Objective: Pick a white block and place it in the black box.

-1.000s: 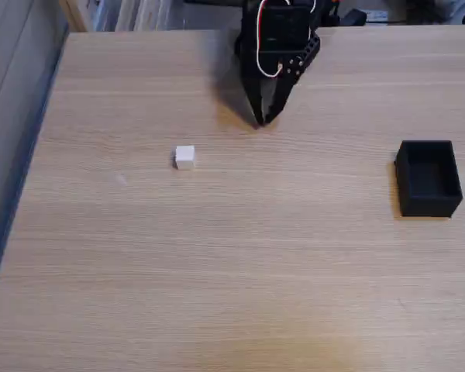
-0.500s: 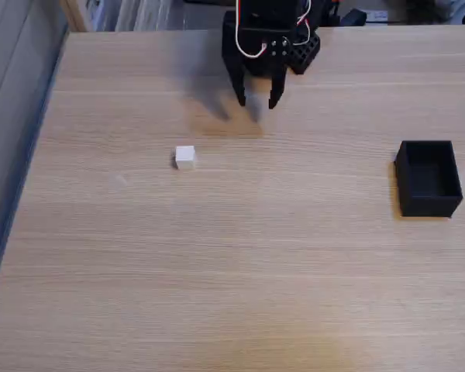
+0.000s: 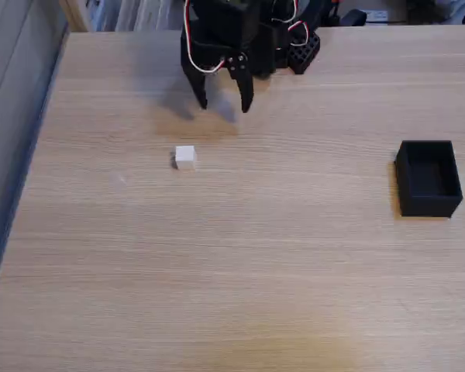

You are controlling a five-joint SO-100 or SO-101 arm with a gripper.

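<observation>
One white block (image 3: pixel 185 157) | one black box (image 3: pixel 428 178) | claw (image 3: pixel 224 103) spread

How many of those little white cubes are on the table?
1. The white block sits alone on the wooden table, left of centre in the fixed view, below the open gripper and far left of the black box. The arm may hide a little of the table's far edge.

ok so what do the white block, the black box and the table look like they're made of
White block: plain matte white, probably plastic or foam; too small to tell.
Black box: thin matte black walls with no shine, likely plastic, perhaps printed.
Table: light wood grain, wood or laminate.
</observation>
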